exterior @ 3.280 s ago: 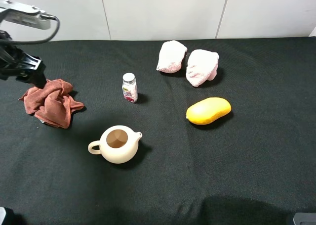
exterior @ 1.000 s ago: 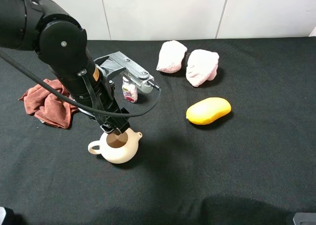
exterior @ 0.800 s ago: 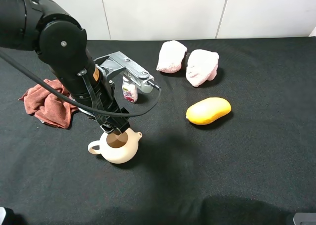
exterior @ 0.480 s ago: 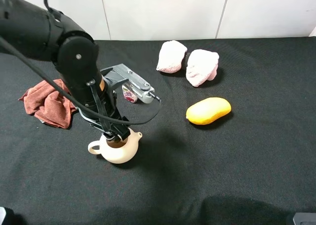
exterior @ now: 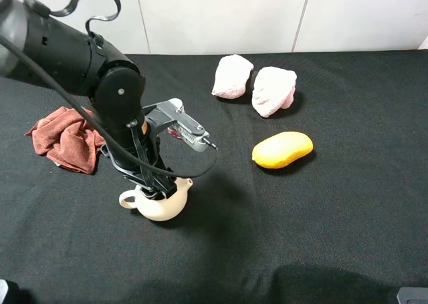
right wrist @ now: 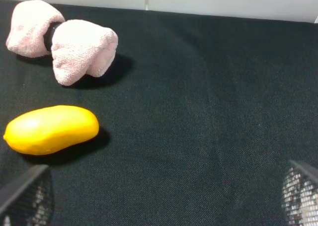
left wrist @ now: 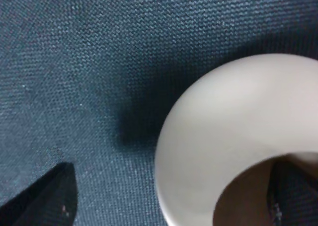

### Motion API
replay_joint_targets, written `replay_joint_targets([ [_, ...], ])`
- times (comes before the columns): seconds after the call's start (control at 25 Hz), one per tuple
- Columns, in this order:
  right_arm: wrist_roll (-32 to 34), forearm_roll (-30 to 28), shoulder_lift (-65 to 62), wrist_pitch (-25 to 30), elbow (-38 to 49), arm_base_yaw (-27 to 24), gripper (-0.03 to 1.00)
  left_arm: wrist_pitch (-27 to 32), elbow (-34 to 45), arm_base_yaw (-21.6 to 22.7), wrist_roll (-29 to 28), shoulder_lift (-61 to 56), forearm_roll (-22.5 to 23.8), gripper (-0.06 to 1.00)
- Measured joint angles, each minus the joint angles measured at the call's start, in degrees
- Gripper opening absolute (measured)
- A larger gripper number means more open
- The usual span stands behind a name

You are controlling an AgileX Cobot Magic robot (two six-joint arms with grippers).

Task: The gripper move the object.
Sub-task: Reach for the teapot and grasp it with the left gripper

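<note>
Backing the black cloth surface (exterior: 334,217): white wall (exterior: 221,17). Wrist cams alone show fingers (left wrist: 47,196) apart: left gripper (left wrist: 169,196) astride teapot (left wrist: 233,112) rim, right gripper (right wrist: 161,196) away from it.

The teapot (exterior: 164,207) is showing smooth, matt ceramic, and the cloth (exterior: 314,217) under it is looking rough and woven. The towels (exterior: 273,89) are looking fluffy; the yellow object (exterior: 282,149) is gleaming smooth.

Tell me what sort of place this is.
Most likely a robot test bench in a lab: a black cloth-covered table against plain white wall panels, a robot arm over it, and unrelated props laid out, such as a teapot, a yellow oval object and pink towels.
</note>
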Motion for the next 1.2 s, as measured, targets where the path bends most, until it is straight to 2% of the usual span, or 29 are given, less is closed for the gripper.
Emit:
replay_joint_targets([
  [1.0, 0.00, 0.02, 0.00, -0.02, 0.00, 0.00, 0.69, -0.89, 0.00, 0.00, -0.66, 0.77, 0.00, 0.76],
  [1.08, 0.00, 0.02, 0.00, -0.02, 0.00, 0.00, 0.69, -0.89, 0.00, 0.00, -0.66, 0.77, 0.00, 0.74],
  [1.2, 0.00, 0.02, 0.00, -0.02, 0.00, 0.00, 0.69, -0.89, 0.00, 0.00, -0.66, 0.77, 0.00, 0.66],
])
